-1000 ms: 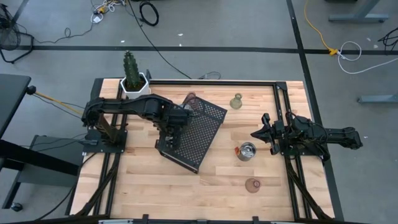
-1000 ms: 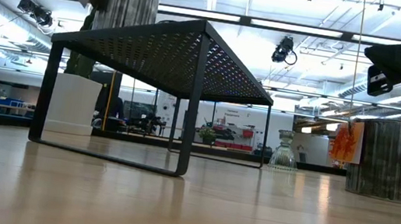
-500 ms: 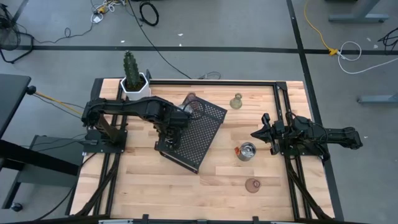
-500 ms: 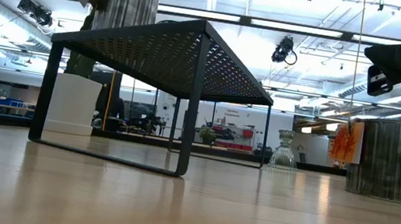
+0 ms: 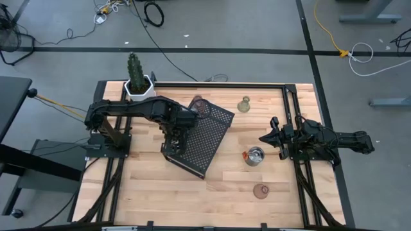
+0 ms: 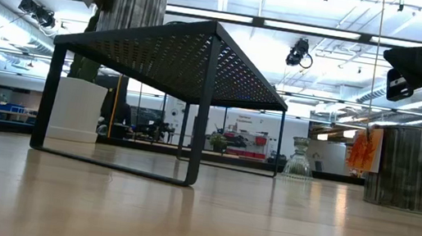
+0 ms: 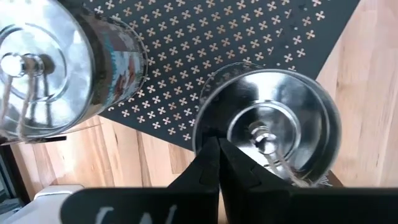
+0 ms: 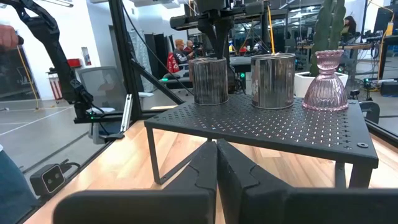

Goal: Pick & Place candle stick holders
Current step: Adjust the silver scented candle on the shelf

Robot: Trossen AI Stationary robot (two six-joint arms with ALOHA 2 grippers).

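Left gripper [image 7: 217,146] was clamped on a silver holder's [image 7: 267,124] rim, setting it on the black tray [image 5: 209,131] beside another silver holder [image 7: 46,62]; right gripper [image 5: 266,138] sat closed beside the tray

Both arms are dark, near-black, built of chunky jointed segments. The left arm [image 5: 138,110] stands on a black base bracket by the table's edge; the right arm [image 5: 327,138] looks the same. Each wrist view shows matte black, wedge-shaped fingers [image 8: 205,163].
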